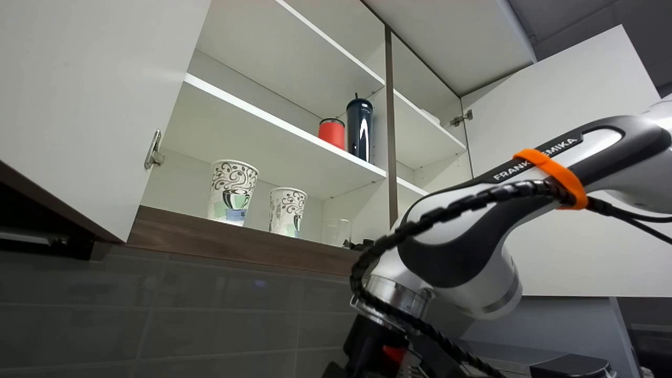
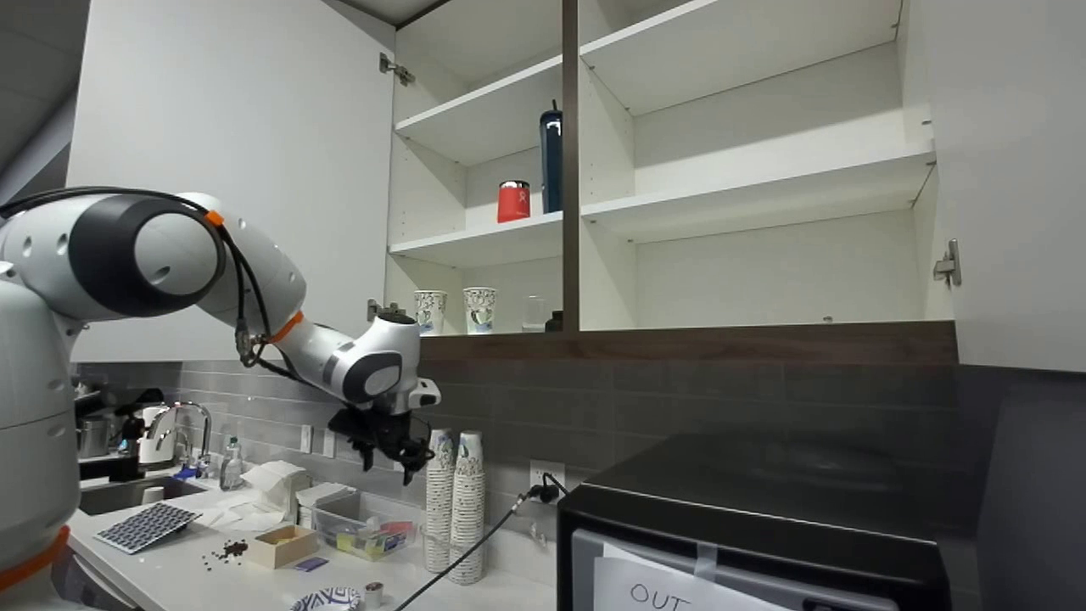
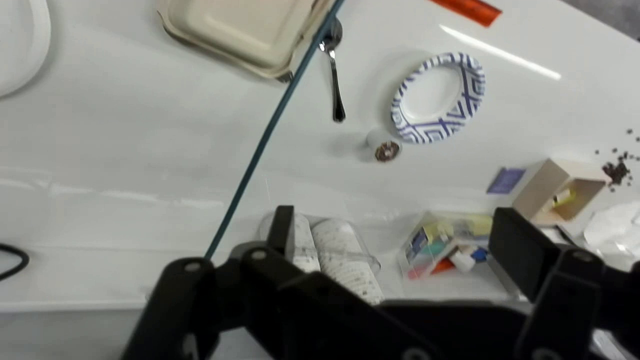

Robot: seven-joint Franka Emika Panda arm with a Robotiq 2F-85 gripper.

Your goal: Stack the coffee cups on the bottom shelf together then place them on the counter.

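Two white cups with dark swirl patterns, one (image 1: 232, 191) and another (image 1: 287, 211), stand upright and apart on the bottom shelf (image 1: 210, 231). Both cups also show in an exterior view, one (image 2: 430, 311) beside the other (image 2: 479, 310), above the shelf's brown front edge (image 2: 764, 344). My gripper (image 2: 389, 465) hangs below the shelf, pointing down, above the white counter (image 2: 526, 585). In the wrist view my gripper (image 3: 397, 230) is wide open with nothing between its fingers, over the counter (image 3: 150, 135). The shelf cups are out of the wrist view.
Tall stacks of cups (image 2: 467, 509) stand on the counter beside a clear bin (image 2: 365, 522). A black microwave (image 2: 747, 492) stands nearby. A clear glass (image 1: 337, 232) is beside the shelf cups. A red cup (image 1: 332, 133) and dark bottle (image 1: 359, 128) stand one shelf higher. Cabinet doors are open.
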